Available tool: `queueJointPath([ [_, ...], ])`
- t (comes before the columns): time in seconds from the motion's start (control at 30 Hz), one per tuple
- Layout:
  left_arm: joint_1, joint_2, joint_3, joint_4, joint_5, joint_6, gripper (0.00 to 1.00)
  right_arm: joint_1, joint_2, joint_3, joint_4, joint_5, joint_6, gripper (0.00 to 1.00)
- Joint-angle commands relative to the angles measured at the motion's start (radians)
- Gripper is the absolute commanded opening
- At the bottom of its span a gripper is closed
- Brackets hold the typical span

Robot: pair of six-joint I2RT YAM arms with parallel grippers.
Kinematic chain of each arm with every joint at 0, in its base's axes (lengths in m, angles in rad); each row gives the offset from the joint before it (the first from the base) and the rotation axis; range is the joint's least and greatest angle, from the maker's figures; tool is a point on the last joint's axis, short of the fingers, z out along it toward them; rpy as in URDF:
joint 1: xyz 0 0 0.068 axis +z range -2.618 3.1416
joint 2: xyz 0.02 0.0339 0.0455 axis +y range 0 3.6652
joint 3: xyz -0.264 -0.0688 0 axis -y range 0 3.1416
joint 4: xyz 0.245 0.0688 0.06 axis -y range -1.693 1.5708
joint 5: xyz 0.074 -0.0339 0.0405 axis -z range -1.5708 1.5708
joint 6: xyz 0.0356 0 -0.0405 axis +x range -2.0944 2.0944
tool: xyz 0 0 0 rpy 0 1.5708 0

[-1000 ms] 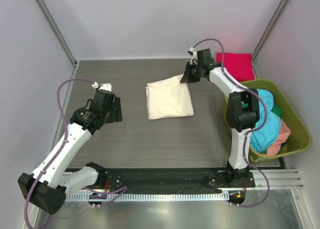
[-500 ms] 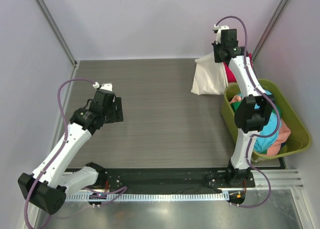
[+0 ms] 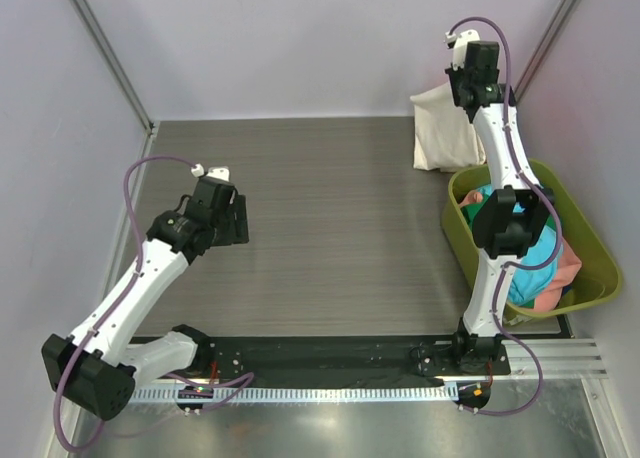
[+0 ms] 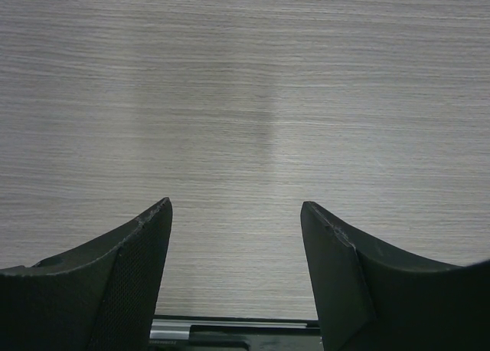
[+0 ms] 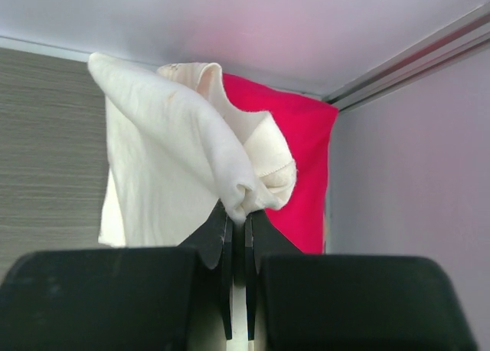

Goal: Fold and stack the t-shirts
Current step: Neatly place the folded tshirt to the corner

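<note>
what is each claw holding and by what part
The right claw pinches the cream-white fabric t-shirt by a bunched edge; the left claw holds nothing.

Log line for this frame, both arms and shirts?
left jaws: open, empty | right jaws: shut on cream shirt, held aloft before magenta shirt | basket: holds turquoise shirt

cream t-shirt (image 3: 443, 130): table centre → hanging, far-right corner | right arm (image 3: 497, 143): swung there

**Obstructed items, right side**

In your right wrist view, the cream-white t-shirt (image 5: 176, 159) covers the left part of the magenta-red t-shirt (image 5: 302, 159). From above, your right arm (image 3: 510, 223) masks part of the turquoise t-shirt (image 3: 538, 263) in the olive-green basket (image 3: 592, 253).
</note>
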Motion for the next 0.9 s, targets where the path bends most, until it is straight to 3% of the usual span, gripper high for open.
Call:
queueJointPath([
  [0.0,0.005,0.006,0.003,0.032,0.004,0.008,0.69,-0.003,-0.01,0.085,0.127,0.022,-0.07,0.01],
  [0.27,0.005,0.029,0.006,0.029,0.002,0.008,0.68,-0.005,-0.004,0.138,0.164,-0.023,-0.136,0.01],
  [0.87,0.003,0.045,0.008,0.027,-0.004,0.008,0.68,-0.083,0.0,0.083,0.203,-0.127,-0.101,0.01],
])
